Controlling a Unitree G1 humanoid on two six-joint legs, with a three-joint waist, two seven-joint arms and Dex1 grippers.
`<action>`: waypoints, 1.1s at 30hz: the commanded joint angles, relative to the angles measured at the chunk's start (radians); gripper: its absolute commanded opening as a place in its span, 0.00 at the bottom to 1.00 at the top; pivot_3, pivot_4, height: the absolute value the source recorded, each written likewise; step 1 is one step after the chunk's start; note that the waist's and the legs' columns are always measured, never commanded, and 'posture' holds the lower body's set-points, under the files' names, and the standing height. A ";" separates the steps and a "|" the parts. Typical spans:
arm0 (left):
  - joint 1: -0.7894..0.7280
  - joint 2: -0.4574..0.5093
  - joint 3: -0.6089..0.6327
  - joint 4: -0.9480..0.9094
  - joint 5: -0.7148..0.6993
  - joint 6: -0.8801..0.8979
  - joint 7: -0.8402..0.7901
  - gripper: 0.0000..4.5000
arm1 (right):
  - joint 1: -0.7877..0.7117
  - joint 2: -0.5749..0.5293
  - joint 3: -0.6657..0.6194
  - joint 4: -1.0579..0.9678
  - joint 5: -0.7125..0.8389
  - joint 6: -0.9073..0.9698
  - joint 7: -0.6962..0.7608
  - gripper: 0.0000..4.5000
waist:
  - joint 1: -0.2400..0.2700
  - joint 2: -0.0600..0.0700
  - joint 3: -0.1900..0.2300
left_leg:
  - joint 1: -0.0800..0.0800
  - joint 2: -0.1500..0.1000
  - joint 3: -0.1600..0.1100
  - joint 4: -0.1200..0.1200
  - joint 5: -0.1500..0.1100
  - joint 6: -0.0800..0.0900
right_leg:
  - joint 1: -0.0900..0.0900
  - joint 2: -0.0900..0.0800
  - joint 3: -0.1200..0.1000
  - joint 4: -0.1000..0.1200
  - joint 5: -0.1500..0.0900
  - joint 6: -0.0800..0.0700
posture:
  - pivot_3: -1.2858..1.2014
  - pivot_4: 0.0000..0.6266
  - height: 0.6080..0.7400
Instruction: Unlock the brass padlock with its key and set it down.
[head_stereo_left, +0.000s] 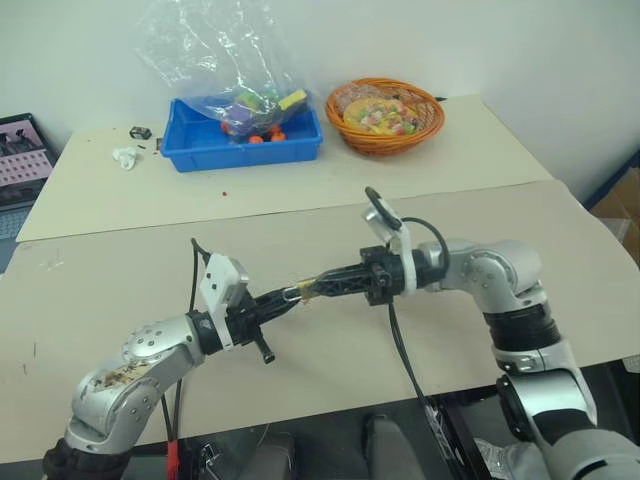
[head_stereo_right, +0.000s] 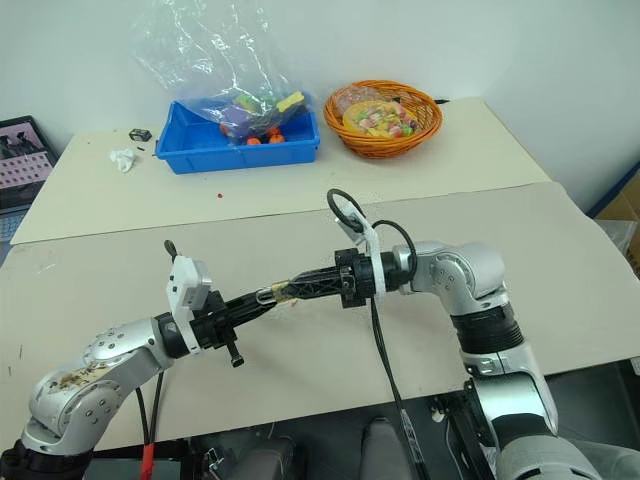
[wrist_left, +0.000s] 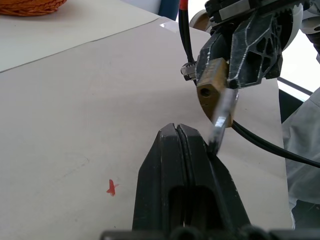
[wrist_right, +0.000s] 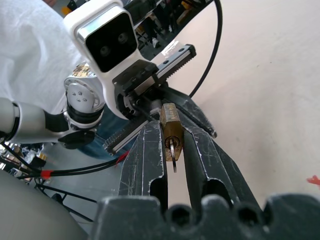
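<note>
The right hand (wrist_right: 172, 145) clamped the padlock (wrist_right: 171, 131) above the surface (head_stereo_left: 330, 330); the left hand (wrist_left: 192, 150), closed, was beside its shackle. Small, rigid, probably slippery metal: best gripped across the body's flat sides.

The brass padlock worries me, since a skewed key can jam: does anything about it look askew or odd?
Nothing looks damaged. The brass padlock sits clamped between the right gripper fingers above the table, with a silvery key in its keyhole. The left gripper, fingers shut, has the shackle beside its fingertips.
</note>
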 joint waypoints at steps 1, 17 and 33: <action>-0.008 -0.005 0.027 -0.002 0.006 -0.020 -0.006 0.01 | -0.041 0.018 -0.024 0.029 -0.015 -0.034 -0.023 0.05 | -0.001 0.000 0.000 | 0.000 0.000 0.000 0.000 0.000 0.000 | 0.000 0.000 0.000 0.000 0.000 0.000 | 0.52 0.24 1.00; -0.010 -0.015 0.031 -0.009 0.021 -0.007 -0.004 0.01 | -0.057 0.041 -0.020 0.082 -0.056 -0.057 -0.052 0.05 | -0.002 0.000 0.000 | 0.000 0.000 0.000 0.000 0.000 0.000 | 0.000 0.000 0.000 0.000 0.000 0.000 | 0.52 0.24 1.00; -0.012 -0.017 0.040 -0.015 0.021 0.000 0.004 0.01 | -0.117 0.011 -0.063 0.157 -0.051 -0.073 0.022 0.05 | -0.003 0.000 0.000 | 0.000 0.000 0.000 0.000 0.000 0.000 | 0.000 0.000 0.000 0.000 0.000 0.000 | 0.52 0.24 1.00</action>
